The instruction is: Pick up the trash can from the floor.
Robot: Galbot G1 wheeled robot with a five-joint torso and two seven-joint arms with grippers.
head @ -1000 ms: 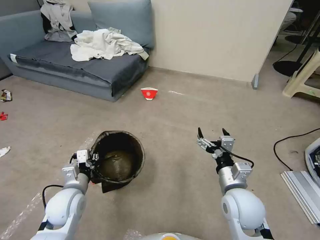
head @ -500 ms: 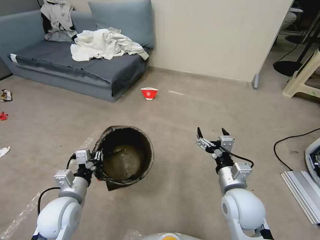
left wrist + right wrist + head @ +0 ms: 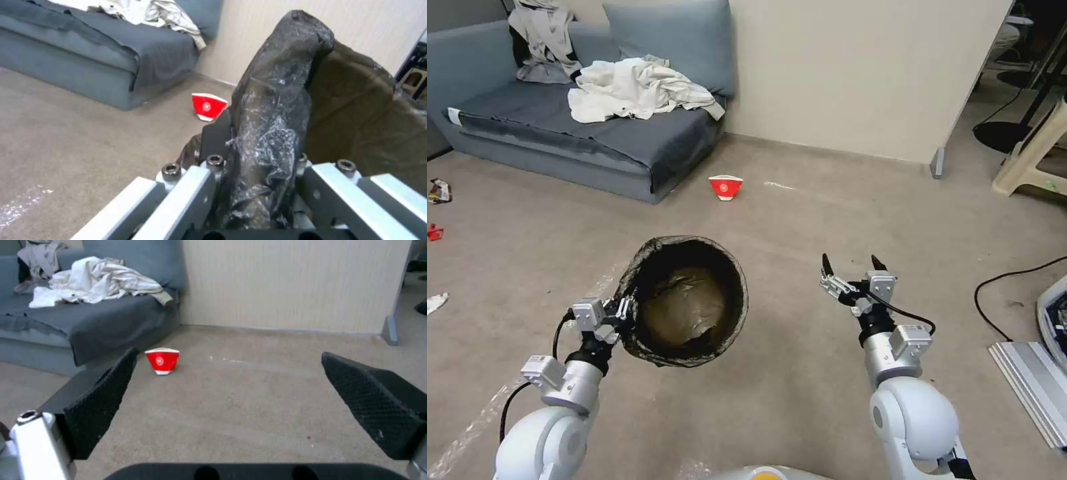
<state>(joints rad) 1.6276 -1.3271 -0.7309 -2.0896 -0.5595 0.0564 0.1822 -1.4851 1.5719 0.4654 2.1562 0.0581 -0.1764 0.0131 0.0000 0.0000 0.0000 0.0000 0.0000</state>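
Note:
The trash can [image 3: 688,305], lined with a crinkled dark bag, hangs tilted just above the floor [image 3: 800,220] in front of me on the left. My left gripper [image 3: 624,313] is shut on its near-left rim. In the left wrist view the bag-covered rim [image 3: 271,113] runs between the left gripper [image 3: 260,156] jaws, one black finger [image 3: 216,136] outside, the other hidden inside the can. My right gripper [image 3: 851,265] hovers open over bare carpet to the right of the can. In its wrist view the right gripper [image 3: 229,373] holds nothing.
A red-and-white paper bowl [image 3: 725,187] sits on the carpet by the grey sofa [image 3: 560,127], which carries crumpled clothes. Litter [image 3: 435,193] lies far left. A black cable [image 3: 1014,280], metal rails [image 3: 1030,380] and a stool leg [image 3: 1027,160] are on the right.
My left arm has raised the trash can off the carpet and carried it up and slightly right, tilting its opening toward me. The right arm stays still.

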